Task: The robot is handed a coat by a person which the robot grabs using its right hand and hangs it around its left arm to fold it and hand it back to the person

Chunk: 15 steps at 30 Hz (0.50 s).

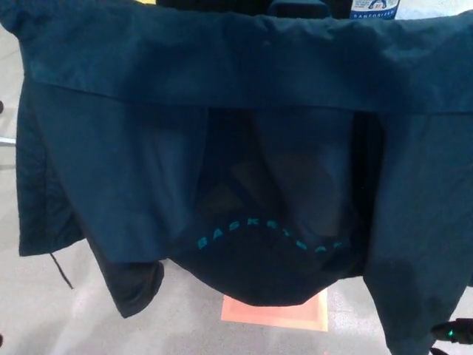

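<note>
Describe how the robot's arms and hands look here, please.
The dark blue coat hides nearly all of them. Only a small black piece, apparently of the right hand, shows at the bottom right corner, with a tiny green light on it. No cables or markings are visible. The left hand is not in view.

There is 1 dark blue coat (244, 96) with 1 arc of teal lettering (267, 235) and 1 thin cord (60, 270) at its left. The floor holds 1 orange rectangle (284, 314); far right is 1 white-and-blue label (373, 7), near right 1 black part (460, 330) with 1 green light (448, 333).
</note>
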Available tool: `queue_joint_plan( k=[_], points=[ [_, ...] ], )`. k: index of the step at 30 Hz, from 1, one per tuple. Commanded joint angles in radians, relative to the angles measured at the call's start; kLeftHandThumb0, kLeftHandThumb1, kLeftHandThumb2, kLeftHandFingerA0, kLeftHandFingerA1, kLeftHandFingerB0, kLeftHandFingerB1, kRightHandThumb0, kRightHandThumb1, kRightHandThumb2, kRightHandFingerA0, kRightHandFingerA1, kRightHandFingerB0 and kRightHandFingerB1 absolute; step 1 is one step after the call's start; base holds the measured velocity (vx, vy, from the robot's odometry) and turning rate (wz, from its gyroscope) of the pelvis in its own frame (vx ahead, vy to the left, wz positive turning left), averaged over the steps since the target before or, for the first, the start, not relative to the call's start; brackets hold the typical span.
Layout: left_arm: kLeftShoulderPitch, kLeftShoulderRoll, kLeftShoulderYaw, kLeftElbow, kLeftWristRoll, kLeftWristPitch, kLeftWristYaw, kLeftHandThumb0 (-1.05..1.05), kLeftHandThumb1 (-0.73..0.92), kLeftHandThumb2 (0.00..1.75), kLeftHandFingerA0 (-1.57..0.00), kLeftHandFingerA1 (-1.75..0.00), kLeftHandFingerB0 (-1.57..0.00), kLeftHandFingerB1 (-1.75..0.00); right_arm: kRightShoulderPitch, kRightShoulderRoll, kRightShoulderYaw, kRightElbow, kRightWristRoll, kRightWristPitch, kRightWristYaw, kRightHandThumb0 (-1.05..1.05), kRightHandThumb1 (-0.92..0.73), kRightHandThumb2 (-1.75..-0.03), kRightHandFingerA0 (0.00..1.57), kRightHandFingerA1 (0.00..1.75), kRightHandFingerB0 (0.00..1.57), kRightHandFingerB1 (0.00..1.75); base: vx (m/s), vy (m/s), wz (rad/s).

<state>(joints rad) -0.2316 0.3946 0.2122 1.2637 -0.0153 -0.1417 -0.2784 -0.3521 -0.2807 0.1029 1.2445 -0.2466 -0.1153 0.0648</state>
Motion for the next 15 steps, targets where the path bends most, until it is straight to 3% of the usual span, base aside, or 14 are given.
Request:
queue_joint_plan(
  k=[1,2,3,4,6,8,10,11,12,13,15],
  points=[
    [0.014,0.012,0.033,0.017,-0.036,-0.046,-0.056,-0.33,0.62,1.12,0.0,-0.47,0.0,-0.47,0.014,-0.024,-0.018,-0.007,0.016,-0.075,-0.007,-0.52,-0.61,-0.94,0.37,0.54,0.25,0.47,0.09,-0.004,0.0],
    [0.01,0.009,0.041,0.017,-0.043,-0.049,-0.062,-0.33,0.62,1.12,0.0,-0.47,0.0,-0.47,0.01,-0.028,-0.022,-0.021,0.019,-0.085,-0.012,-0.52,-0.61,-0.94,0.37,0.54,0.25,0.47,0.09,-0.004,-0.01],
    [0.015,0.008,0.042,0.015,-0.042,-0.06,-0.062,-0.59,0.87,0.66,-0.22,-0.33,-0.18,-0.3,0.015,-0.035,-0.031,-0.042,0.028,-0.108,-0.007,-0.61,-0.63,-0.93,0.3,0.49,0.25,0.45,0.09,-0.006,0.0],
    [0.019,0.007,0.047,0.013,-0.041,-0.068,-0.062,-0.6,0.85,0.65,-0.26,-0.33,-0.22,-0.31,0.024,-0.036,-0.042,-0.07,0.038,-0.129,-0.004,-0.58,-0.76,-0.63,0.35,0.35,0.31,0.32,0.09,-0.007,0.02],
    [0.006,0.0,0.083,0.005,-0.075,-0.065,-0.069,-0.62,0.82,0.64,-0.27,-0.33,-0.22,-0.31,0.075,-0.044,-0.069,-0.227,0.074,-0.186,0.031,-0.63,-0.76,-0.63,0.32,0.34,0.26,0.3,0.0,0.0,0.0],
    [0.0,-0.003,0.094,0.003,-0.081,-0.063,-0.072,-0.64,0.82,0.64,-0.27,-0.33,-0.21,-0.31,0.123,-0.048,-0.085,-0.349,0.101,-0.172,0.079,-0.65,-0.77,-0.63,0.31,0.34,0.25,0.3,0.0,0.0,0.0],
    [-0.001,-0.013,0.105,-0.004,-0.091,-0.081,-0.077,-0.65,0.84,0.65,-0.22,-0.33,-0.17,-0.3,0.277,-0.079,-0.111,-0.662,0.206,-0.127,0.233,-0.64,-0.76,-0.63,0.3,0.34,0.23,0.3,0.0,0.0,0.0],
    [-0.001,-0.017,0.107,-0.007,-0.094,-0.092,-0.081,-0.35,0.56,1.09,0.0,-0.47,0.0,-0.47,0.32,-0.091,-0.12,-0.748,0.25,-0.113,0.281,-0.62,-0.76,-0.63,0.35,0.35,0.24,0.31,0.0,0.0,0.0],
    [-0.001,-0.019,0.106,-0.015,-0.094,-0.109,-0.09,-0.35,0.57,1.11,0.0,-0.48,0.0,-0.48,0.384,-0.124,-0.129,-0.872,0.318,-0.111,0.357,-0.63,-0.79,-0.64,0.4,0.38,0.25,0.31,0.0,0.0,0.0],
    [-0.001,-0.02,0.1,-0.027,-0.09,-0.135,-0.104,-0.7,0.7,1.03,-0.04,-0.44,-0.04,-0.37,0.469,-0.175,-0.145,-1.034,0.396,-0.117,0.433,-0.66,-0.76,-0.65,0.43,0.38,0.27,0.32,0.0,0.0,0.0],
    [-0.007,-0.02,0.092,-0.038,-0.084,-0.159,-0.113,-0.7,0.71,1.03,-0.03,-0.43,-0.04,-0.37,0.545,-0.214,-0.172,-1.183,0.446,-0.116,0.465,-0.66,-0.8,-0.64,0.42,0.38,0.27,0.31,0.0,0.0,0.0]
  ],
)
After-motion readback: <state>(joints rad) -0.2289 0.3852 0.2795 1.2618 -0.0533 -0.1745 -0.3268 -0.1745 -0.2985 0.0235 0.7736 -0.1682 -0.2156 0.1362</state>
